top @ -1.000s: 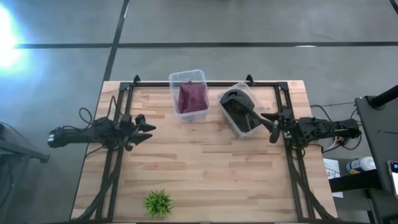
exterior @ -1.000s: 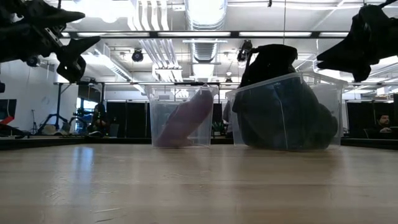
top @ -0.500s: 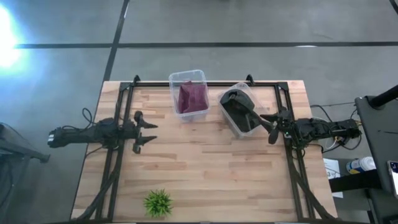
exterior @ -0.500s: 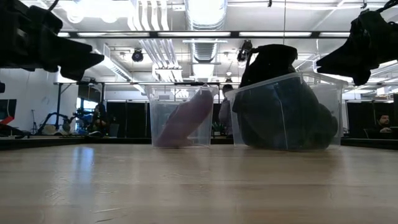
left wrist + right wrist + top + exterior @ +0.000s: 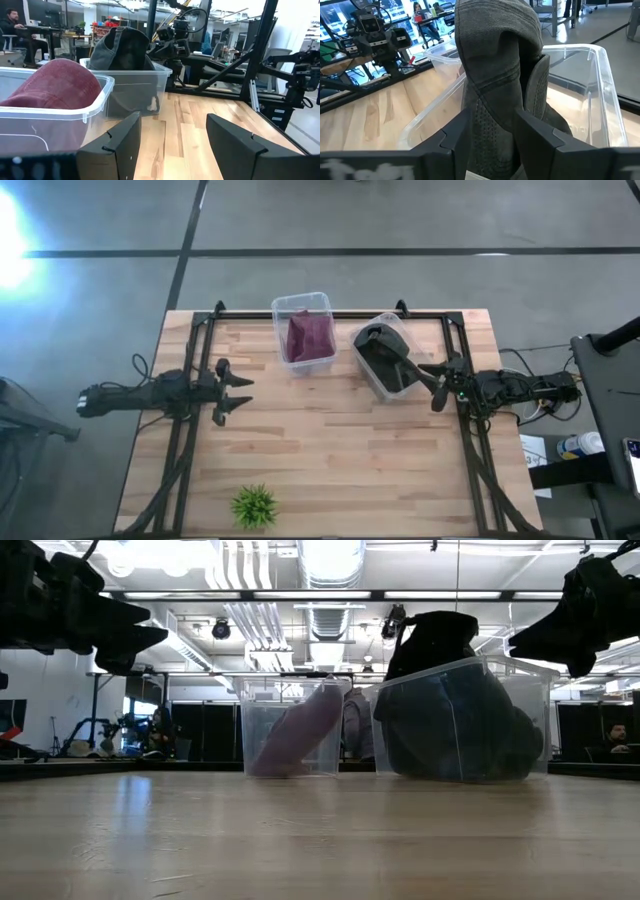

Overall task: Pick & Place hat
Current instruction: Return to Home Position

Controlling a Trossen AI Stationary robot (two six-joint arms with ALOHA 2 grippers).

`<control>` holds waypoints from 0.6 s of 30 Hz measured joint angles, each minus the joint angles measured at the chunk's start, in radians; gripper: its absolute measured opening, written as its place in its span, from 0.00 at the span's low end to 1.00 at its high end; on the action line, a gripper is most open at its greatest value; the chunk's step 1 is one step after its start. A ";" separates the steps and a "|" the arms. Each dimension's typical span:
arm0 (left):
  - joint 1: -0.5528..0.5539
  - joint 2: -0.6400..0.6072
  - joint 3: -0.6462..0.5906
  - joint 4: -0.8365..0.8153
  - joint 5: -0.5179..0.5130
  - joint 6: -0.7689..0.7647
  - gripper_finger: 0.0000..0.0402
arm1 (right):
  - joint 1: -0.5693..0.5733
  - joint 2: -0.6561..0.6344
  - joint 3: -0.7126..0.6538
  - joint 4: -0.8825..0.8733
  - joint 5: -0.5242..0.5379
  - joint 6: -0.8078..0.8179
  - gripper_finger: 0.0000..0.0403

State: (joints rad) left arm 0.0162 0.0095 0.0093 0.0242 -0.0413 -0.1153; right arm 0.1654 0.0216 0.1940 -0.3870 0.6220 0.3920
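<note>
A dark grey hat stands crumpled in a clear bin at the table's far right, and its top rises above the rim. A maroon hat lies in a second clear bin to its left. My right gripper hovers open just off the dark hat's bin on its right side. In the right wrist view the hat fills the space ahead of that gripper. My left gripper hangs open over the table's left part, clear of both bins.
A small green plant sits near the table's near edge, left of centre. Black frame rails run along both sides of the table. Bare wood stretches between the arms. People sit far back in the room.
My left gripper has rolled about its wrist and edged slightly toward the table's right, staying open. Both hats and both bins have kept their places.
</note>
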 joint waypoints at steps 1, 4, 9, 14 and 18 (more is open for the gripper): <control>0.000 0.001 0.000 0.000 0.000 0.000 0.54 | 0.000 0.000 0.000 0.000 0.000 0.000 0.34; 0.000 0.001 0.000 0.000 0.000 -0.001 0.54 | 0.000 0.000 0.000 0.000 0.000 0.000 0.34; 0.000 0.003 0.000 0.000 -0.001 -0.001 0.54 | 0.000 0.000 0.000 0.000 0.000 0.000 0.35; 0.000 0.007 0.000 0.000 -0.002 -0.001 0.54 | 0.000 -0.001 0.000 0.003 0.000 0.001 0.36; 0.000 0.006 0.000 0.000 -0.002 -0.001 0.54 | -0.017 -0.019 0.000 0.010 -0.030 0.058 0.36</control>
State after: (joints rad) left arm 0.0162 0.0158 0.0097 0.0246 -0.0429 -0.1165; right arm 0.1486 0.0024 0.1940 -0.3774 0.5916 0.4496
